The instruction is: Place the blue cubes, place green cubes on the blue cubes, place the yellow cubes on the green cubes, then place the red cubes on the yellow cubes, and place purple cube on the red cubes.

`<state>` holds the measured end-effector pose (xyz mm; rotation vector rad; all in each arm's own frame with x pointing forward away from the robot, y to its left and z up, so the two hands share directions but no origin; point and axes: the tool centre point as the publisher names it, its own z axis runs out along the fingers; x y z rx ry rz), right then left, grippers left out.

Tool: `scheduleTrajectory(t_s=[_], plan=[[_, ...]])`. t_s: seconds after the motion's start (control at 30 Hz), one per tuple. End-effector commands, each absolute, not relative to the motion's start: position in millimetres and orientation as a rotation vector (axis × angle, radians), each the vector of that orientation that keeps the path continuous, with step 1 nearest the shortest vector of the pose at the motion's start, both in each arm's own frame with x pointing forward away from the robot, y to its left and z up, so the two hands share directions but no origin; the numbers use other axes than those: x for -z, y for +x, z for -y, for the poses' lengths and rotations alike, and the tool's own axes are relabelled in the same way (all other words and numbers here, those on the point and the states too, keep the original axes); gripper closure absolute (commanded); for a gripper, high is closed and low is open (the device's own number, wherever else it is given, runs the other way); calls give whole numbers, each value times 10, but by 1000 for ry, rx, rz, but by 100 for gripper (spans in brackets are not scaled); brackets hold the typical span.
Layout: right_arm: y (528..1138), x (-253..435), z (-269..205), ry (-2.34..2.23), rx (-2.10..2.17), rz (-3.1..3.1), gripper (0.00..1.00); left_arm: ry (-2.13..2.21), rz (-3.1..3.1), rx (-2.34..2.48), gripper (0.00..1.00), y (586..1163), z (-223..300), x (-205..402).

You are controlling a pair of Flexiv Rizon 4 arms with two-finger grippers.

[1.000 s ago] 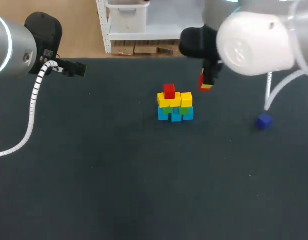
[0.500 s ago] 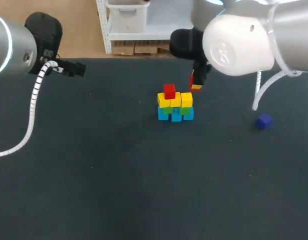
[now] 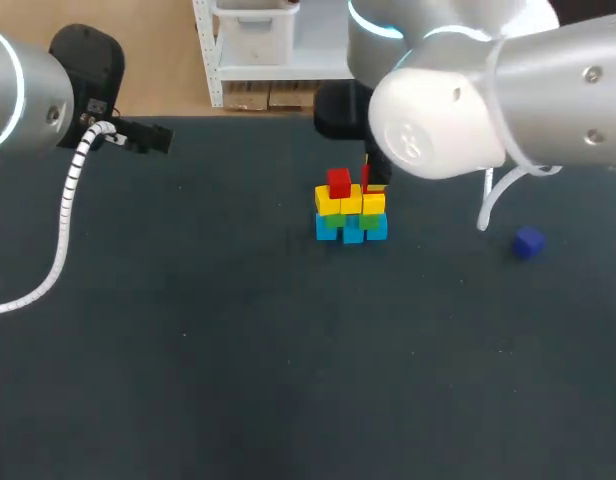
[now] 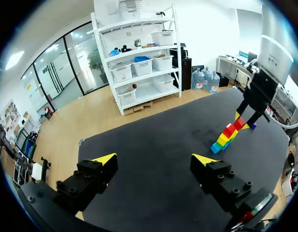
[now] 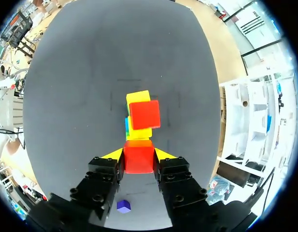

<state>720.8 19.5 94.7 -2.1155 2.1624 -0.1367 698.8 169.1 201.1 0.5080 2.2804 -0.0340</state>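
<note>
A small stack stands mid-table: blue cubes at the base, green cubes on them, yellow cubes above, and one red cube across the left and middle yellows. My right gripper hangs over the stack's right side, shut on a second red cube, which sits just above the yellow layer beside the placed red cube. The purple cube lies alone on the table to the right. My left gripper is open and empty at the far left, well away from the stack.
The dark table mat spreads wide around the stack. My right arm's bulky white elbow hangs above the table's back right and hides part of it. The purple cube shows under the right gripper's body.
My right arm has swung left, carrying the held red cube from right of the stack to just over its right yellow cube. The left arm has kept still.
</note>
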Motion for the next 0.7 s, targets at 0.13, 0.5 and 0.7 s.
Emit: scheduleTrajectory(t_s=[0.13, 0.5, 0.7], plan=[[7287, -928, -250, -2127, 142, -2149, 100, 514, -2280, 42, 0, 6995, -1707, -2012], [7312, -910, -294, -2137, 133, -2142, 100, 514, -2280, 42, 0, 6995, -1707, -2012], [7314, -899, -300, -2135, 125, -2143, 100, 514, -2280, 42, 0, 6995, -1707, -2012]])
